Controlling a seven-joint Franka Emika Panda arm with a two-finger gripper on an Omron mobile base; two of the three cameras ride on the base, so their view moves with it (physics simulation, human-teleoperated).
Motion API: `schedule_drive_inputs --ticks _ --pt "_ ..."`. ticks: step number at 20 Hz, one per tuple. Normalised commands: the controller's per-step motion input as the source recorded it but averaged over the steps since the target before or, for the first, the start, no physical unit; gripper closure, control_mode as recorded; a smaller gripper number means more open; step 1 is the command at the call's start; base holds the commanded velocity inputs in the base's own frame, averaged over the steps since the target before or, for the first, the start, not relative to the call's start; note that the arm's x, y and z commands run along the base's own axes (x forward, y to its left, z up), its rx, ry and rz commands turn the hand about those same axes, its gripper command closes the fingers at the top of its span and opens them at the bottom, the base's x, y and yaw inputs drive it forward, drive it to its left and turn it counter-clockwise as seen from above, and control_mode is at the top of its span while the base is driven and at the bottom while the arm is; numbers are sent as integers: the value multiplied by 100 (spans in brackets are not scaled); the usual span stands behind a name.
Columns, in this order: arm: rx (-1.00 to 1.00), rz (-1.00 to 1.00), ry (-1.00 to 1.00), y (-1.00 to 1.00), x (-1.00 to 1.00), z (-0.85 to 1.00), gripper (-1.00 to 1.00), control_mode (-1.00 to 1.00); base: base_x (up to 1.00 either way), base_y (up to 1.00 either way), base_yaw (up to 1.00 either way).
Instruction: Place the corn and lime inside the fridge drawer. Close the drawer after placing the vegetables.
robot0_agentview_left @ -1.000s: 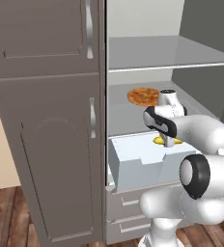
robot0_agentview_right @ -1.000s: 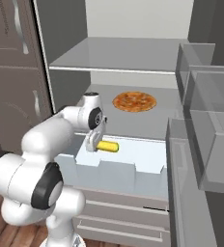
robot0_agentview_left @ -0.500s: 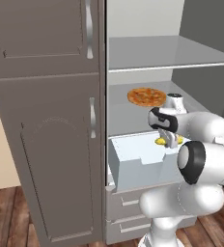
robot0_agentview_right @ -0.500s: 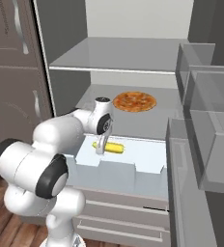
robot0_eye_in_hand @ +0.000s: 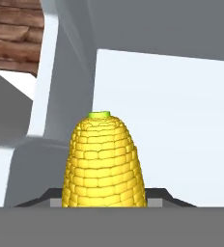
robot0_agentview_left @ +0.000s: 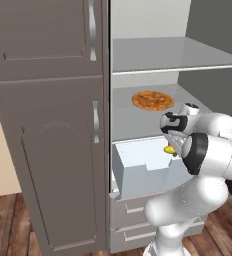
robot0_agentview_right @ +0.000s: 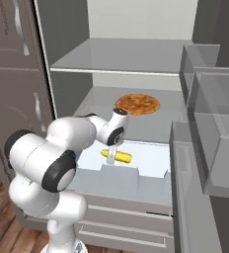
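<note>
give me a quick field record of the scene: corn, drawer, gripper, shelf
corn: corn lying in the fridge drawer, between the gripper's fingers
drawer: pulled out, open
gripper: gripper reaching down into the drawer, closed on the corn
shelf: pizza on the shelf above the drawer
lime: not spotted

Fridge [robot0_agentview_right: 136,69]: pizza [robot0_agentview_right: 137,103] lies flat on the middle shelf [robot0_agentview_right: 166,121], toward the far side. Drawer [robot0_agentview_right: 146,184] below is pulled out; corn [robot0_agentview_right: 117,156] lies inside near its left-centre.
</note>
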Motion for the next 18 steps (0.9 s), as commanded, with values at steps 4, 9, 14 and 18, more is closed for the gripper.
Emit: schedule_drive_inputs --ticks 4,9,14,18 --pt "10 4 -3 -3 1 -26 100 -100 0 0 0" --pt "4 3 -2 0 0 -17 100 -100 0 0 0" --pt "0 4 0 1 2 -10 100 -100 0 0 0" --pt "0 4 2 0 2 -33 100 -100 0 0 0"
